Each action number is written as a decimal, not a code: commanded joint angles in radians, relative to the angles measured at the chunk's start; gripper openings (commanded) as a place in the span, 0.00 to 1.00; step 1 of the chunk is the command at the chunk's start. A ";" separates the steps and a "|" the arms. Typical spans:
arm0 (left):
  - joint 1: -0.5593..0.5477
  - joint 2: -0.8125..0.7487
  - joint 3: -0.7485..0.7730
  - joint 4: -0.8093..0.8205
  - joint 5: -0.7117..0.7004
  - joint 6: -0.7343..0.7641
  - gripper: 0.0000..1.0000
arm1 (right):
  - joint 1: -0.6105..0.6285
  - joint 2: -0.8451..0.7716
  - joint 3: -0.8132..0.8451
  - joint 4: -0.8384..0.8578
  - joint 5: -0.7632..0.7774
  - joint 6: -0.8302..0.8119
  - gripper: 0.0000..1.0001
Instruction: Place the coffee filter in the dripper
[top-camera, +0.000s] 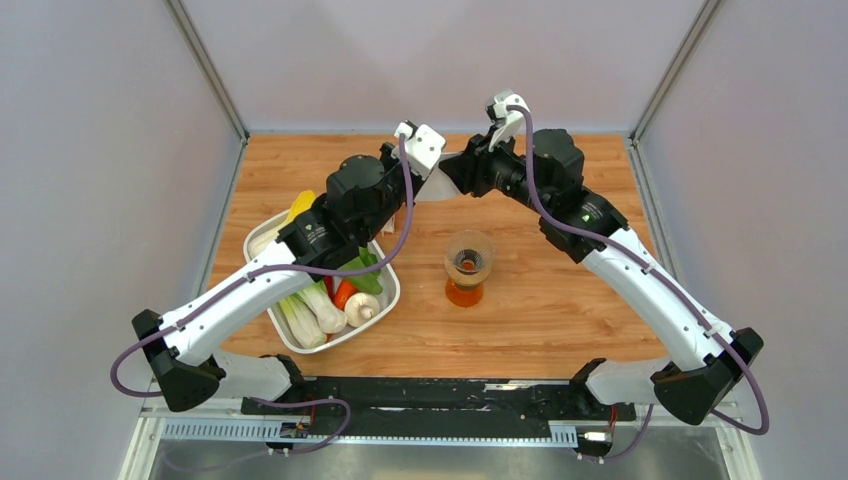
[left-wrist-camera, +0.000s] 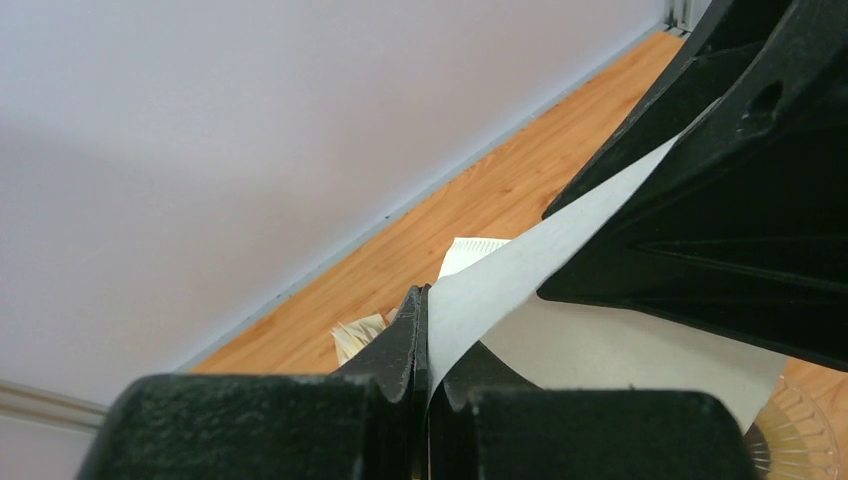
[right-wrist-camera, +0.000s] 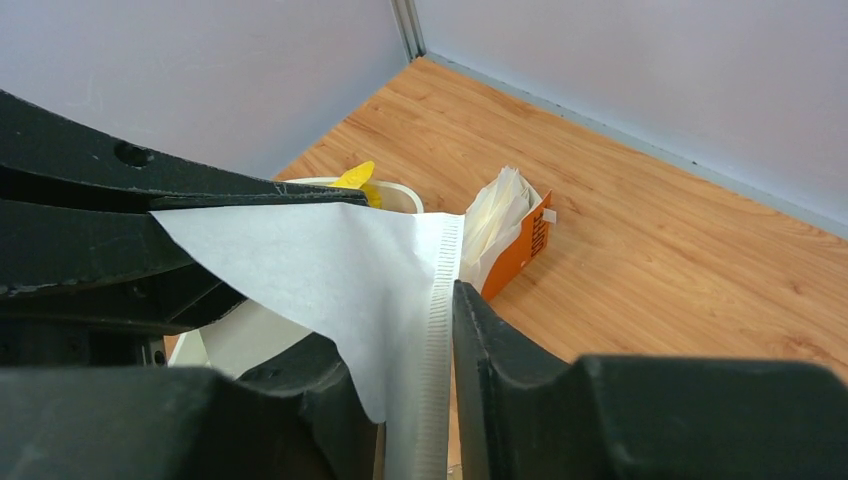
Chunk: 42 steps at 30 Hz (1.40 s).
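Observation:
The coffee filter (top-camera: 438, 187) is a thin white paper cone held in the air between both grippers at the far middle of the table. My left gripper (top-camera: 428, 183) is shut on one edge of it, as the left wrist view shows (left-wrist-camera: 428, 320), with the paper (left-wrist-camera: 520, 275) running up to the right. My right gripper (top-camera: 456, 174) stands with its jaws a little apart around the filter's crimped seam (right-wrist-camera: 440, 300), which lies against one finger (right-wrist-camera: 500, 380). The dripper (top-camera: 468, 255), a clear cone with a brown collar, sits on the orange-tinted glass vessel (top-camera: 466, 293) nearer the arms, with nothing in it.
A white tray (top-camera: 392, 290) of vegetables lies at the left under the left arm. A bundle of stacked papers in an orange pack (right-wrist-camera: 505, 225) stands on the wood below the grippers, next to the tray. Grey walls close in the back and both sides.

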<state>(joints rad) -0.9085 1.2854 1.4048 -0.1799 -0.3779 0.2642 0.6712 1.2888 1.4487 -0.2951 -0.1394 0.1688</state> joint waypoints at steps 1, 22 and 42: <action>-0.006 -0.006 -0.007 0.055 -0.026 0.026 0.00 | 0.005 -0.009 0.031 0.013 0.010 0.023 0.30; -0.007 0.020 0.030 0.014 -0.051 -0.064 0.00 | 0.037 0.001 0.060 -0.005 0.064 -0.033 0.38; -0.007 0.020 0.050 0.005 -0.068 -0.107 0.00 | 0.037 -0.055 -0.005 -0.058 0.082 -0.024 0.49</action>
<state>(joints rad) -0.9092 1.3060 1.4029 -0.1867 -0.4301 0.1783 0.7036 1.2488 1.4517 -0.3470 -0.0601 0.1200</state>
